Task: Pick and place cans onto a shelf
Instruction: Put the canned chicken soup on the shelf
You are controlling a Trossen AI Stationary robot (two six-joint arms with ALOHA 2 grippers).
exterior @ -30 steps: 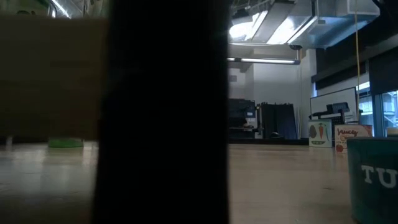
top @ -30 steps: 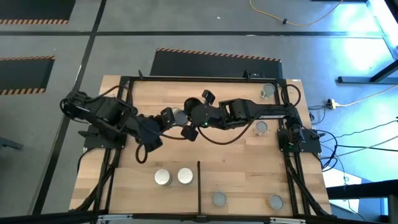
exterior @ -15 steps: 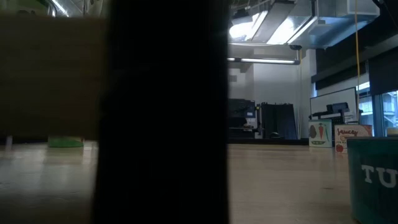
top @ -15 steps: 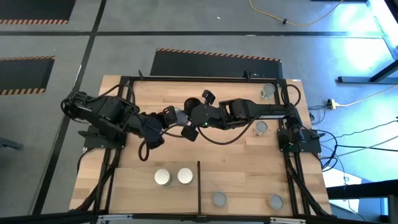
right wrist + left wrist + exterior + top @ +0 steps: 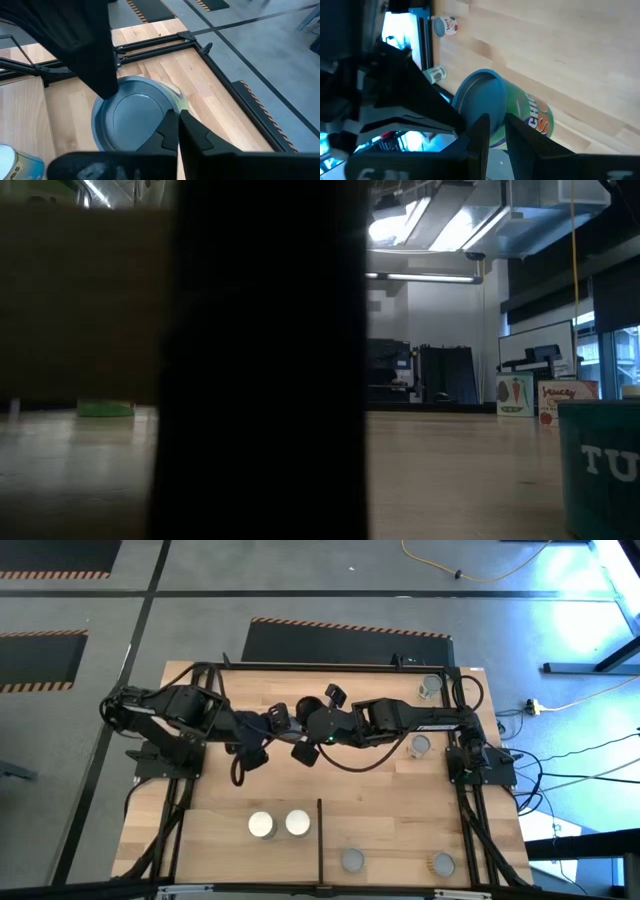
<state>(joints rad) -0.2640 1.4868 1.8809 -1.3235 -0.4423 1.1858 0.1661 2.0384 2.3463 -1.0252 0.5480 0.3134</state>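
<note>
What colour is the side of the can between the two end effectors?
Green, with orange and white lettering on the can; its lid is blue-grey. The left wrist view shows it best.

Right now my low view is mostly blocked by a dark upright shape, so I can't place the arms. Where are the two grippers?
Observer: Both meet mid-table at one green can, the left gripper from one side and the right gripper from the other.
Operator: Is the right one gripping it?
Observer: It looks so. The right wrist view shows its fingers shut on the can's thin rim, tips by the can's grey lid.
Operator: What else stands nearby?
Observer: Two white-topped cans stand side by side next to the divider bar, on the left arm's side.
</note>
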